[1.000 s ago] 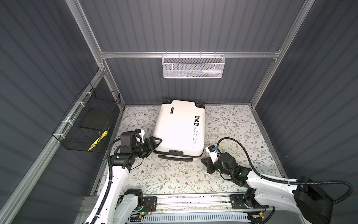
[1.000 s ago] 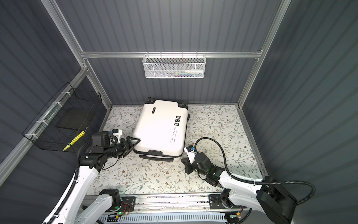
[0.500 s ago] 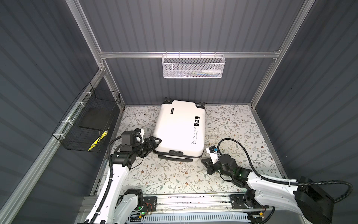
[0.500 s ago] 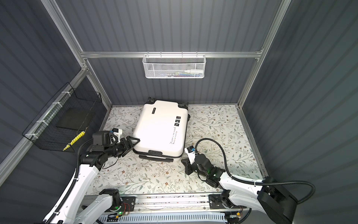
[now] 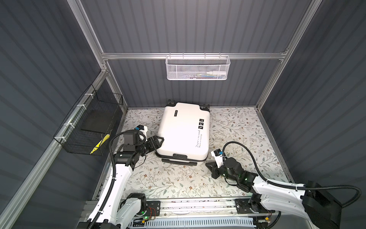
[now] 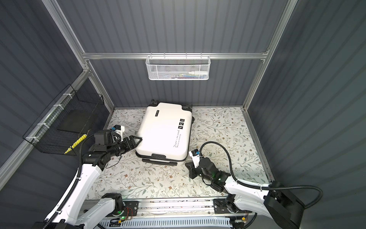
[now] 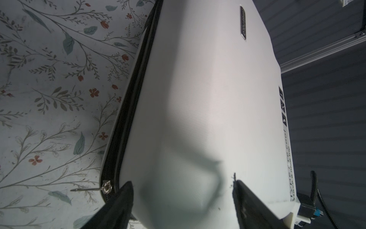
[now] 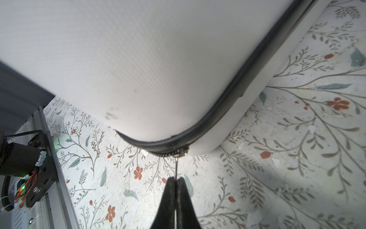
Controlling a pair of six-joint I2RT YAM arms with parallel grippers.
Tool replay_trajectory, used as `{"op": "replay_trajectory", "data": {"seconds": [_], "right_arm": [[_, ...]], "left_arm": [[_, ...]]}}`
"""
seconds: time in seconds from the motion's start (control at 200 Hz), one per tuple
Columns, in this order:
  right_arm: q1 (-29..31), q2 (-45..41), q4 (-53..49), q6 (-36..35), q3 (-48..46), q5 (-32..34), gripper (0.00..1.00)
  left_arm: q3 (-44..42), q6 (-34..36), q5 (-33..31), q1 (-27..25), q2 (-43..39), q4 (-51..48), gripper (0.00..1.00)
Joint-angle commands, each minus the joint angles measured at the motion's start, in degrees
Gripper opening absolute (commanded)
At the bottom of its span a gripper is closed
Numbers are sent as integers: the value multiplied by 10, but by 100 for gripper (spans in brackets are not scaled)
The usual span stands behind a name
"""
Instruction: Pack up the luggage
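The white luggage [image 5: 184, 134] lies flat and zipped shut on the floral worktop [image 5: 237, 126]. It sits in the back half, a little left of centre, with its black wheels toward the rear wall and its handle toward the robot. The left end effector [image 5: 159, 142] is at the case's near left corner with its jaws spread wide, one finger over the top of the shell and one down by the side. Whether either finger presses the shell I cannot tell. The right end effector [image 5: 208, 164] sits low, just off the near right corner, with its jaws closed.

Dark grey ribbed walls [image 5: 198, 29] enclose the worktop on three sides, braced by an aluminium frame [image 5: 194, 56]. A black wire basket [image 5: 89, 126] hangs on the left wall. A white mesh basket [image 5: 197, 68] hangs on the rear rail, well above the case.

Only the right wrist view shows what the right end effector grips: a thin metal zip pull [image 8: 176, 168] pinched between the fingertips, its slider on the zip at the corner's curve. The left wrist view shows a second zip pull [image 7: 93, 189] sticking out just beside one finger, not between the jaws.
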Motion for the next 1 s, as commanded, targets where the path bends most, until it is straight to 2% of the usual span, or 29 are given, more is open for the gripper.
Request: {"op": "replay_trajectory", "data": {"seconds": [0.0,0.215,0.305,0.465,0.725,0.995], "right_arm": [[27,0,24,12,-3,19,0],[142,70,74,14,30,115,0],[161,101,103,18,31,137,0],[164,109,115,26,30,154,0],[157,51,68,17,32,210,0],[85,-12,50,33,12,171,0]], "left_arm": [[-20,19,44,-4,0,34,80],[-52,1,67,-4,0,67,79],[-54,4,69,-4,0,66,79],[-59,4,70,-4,0,67,79],[-73,-9,80,-4,-2,88,79],[-98,-38,116,-5,-10,124,78]]}}
